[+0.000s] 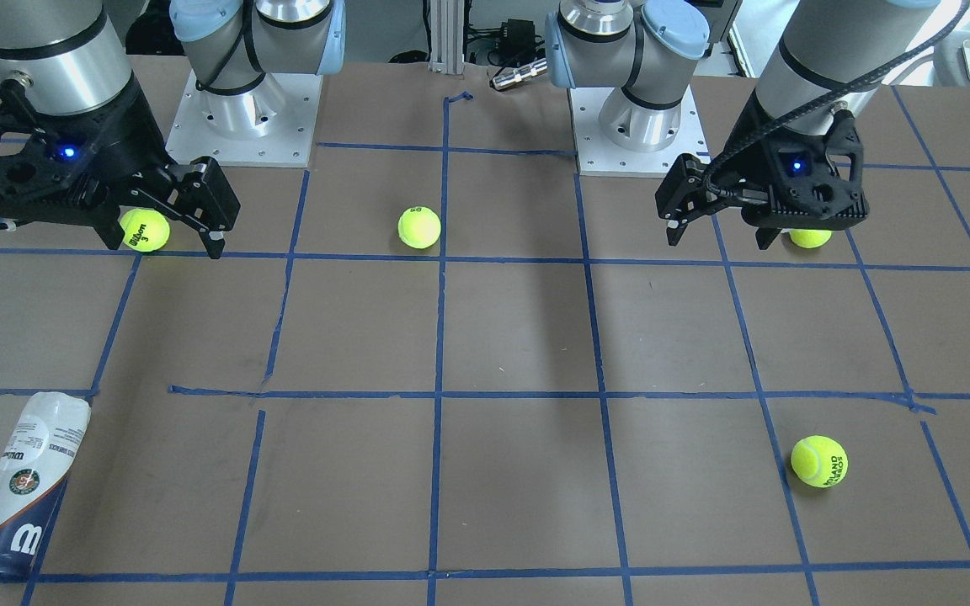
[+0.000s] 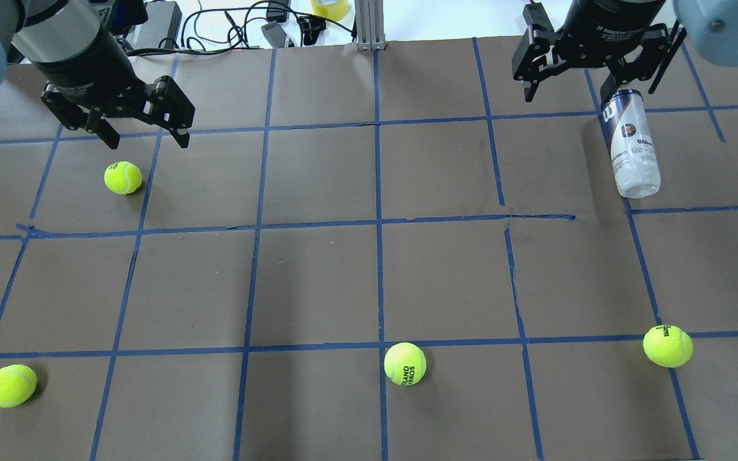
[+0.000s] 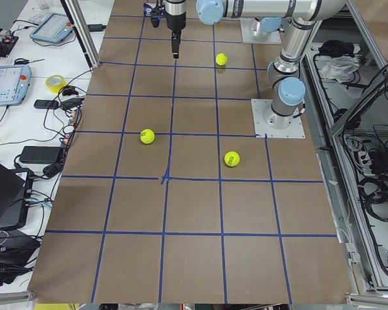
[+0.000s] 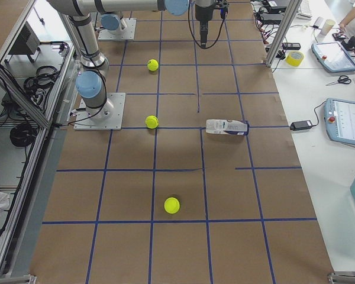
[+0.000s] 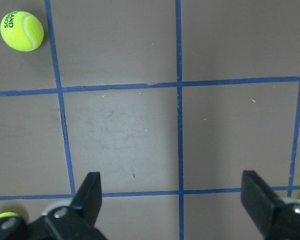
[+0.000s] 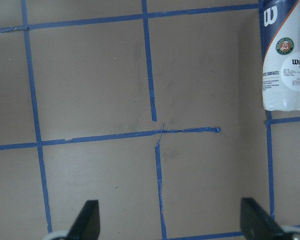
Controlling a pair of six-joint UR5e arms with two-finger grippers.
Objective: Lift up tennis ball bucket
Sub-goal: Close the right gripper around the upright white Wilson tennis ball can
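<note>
Clearly nothing is lifted yet: the bucket (image 2: 631, 144) lies on its side toward the operators' edge of the bench (image 2: 318, 282), on the robot's right half, untouched. The right tool (image 2: 571, 89) hangs spread wide and empty, and its wrist view shows the bucket ahead and off to one side. The left tool (image 2: 145, 131) is likewise spread and empty. Reach, grasp and lift are all left to do. Count: one bucket, four balls (image 2: 123, 177), two tools.

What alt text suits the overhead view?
The tennis ball bucket lies on its side at upper right, near the open right gripper. The left gripper hangs open too; four tennis balls dot the table.
</note>
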